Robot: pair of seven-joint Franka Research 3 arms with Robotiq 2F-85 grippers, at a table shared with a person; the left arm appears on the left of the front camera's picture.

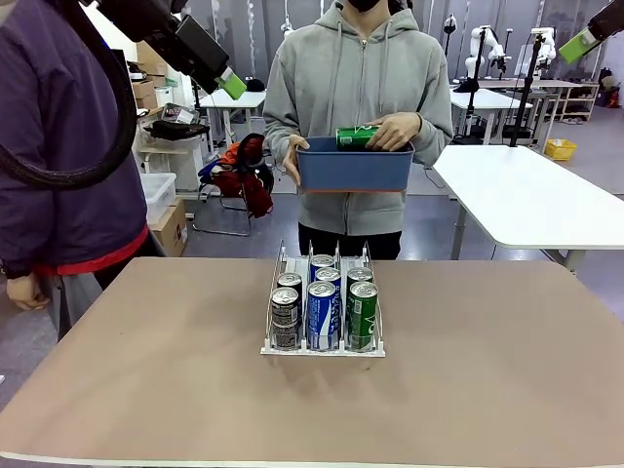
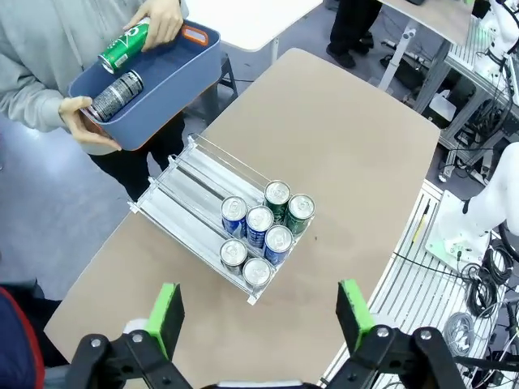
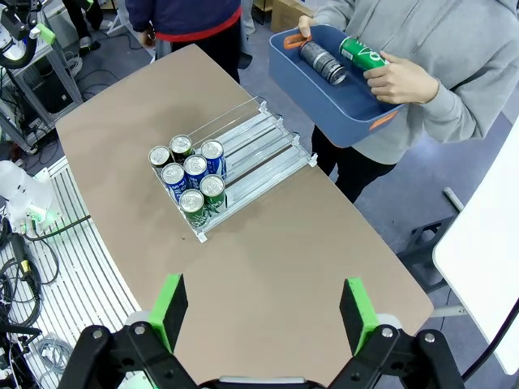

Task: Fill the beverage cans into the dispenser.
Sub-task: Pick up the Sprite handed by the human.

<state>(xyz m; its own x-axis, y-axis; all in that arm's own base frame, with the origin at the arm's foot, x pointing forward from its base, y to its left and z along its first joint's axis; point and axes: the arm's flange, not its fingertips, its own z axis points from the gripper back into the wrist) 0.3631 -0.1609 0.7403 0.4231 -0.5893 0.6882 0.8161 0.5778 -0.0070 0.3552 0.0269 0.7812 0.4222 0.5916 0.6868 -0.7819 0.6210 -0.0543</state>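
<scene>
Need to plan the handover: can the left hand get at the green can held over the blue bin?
Probably: the left hand is open and raised above the dispenser, though the person's hand covers part of the green can.

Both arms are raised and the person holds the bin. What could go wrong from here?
1. The green can sits in the person's hand over the blue bin; a mid-air handover could slip.
2. Seven cans crowd the robot-side end of the dispenser, so loading probably means reaching toward the person.
</scene>
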